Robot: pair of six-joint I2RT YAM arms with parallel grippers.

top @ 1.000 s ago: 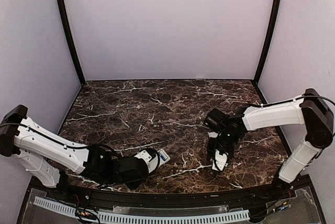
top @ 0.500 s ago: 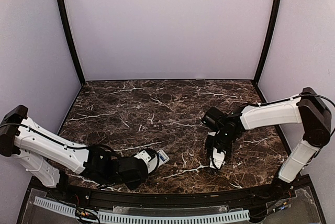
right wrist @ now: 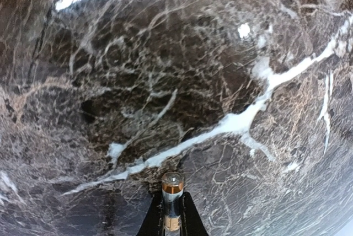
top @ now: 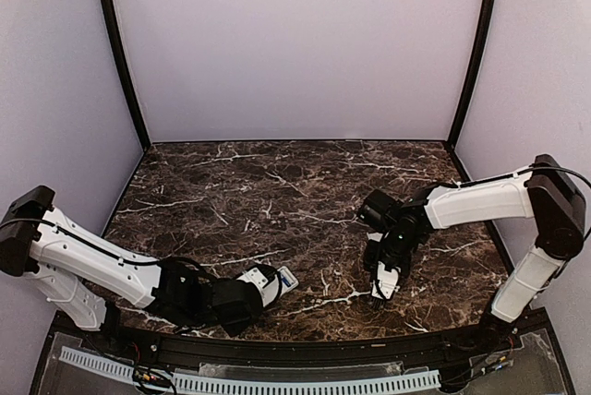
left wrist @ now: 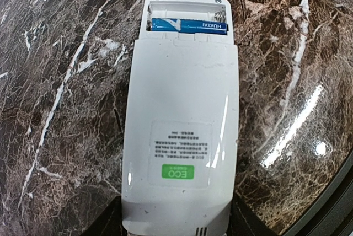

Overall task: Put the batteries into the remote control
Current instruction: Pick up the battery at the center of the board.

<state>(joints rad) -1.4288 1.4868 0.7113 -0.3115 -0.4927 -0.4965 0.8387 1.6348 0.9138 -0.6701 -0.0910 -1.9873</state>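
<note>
Half loaded, seemingly: clamps remote control [left wrist: 182, 137] back-up at frame bottom in left gripper [left wrist: 176, 224], one battery [left wrist: 189, 25] seated at top, pinches second battery [right wrist: 172, 189] low-centre in right gripper [right wrist: 172, 216]; next needs carrying it over, aligned, into empty slot [left wrist: 185, 11].

The flat white plastic remote control [left wrist: 179, 153] lies back-up on the dark marble table [top: 277, 183], front left. One slim blue cylindrical battery [left wrist: 189, 25] lies crosswise in its compartment. A second blue battery [right wrist: 172, 200] sits well to the right, between the right gripper [right wrist: 172, 220]'s fingers.
</note>
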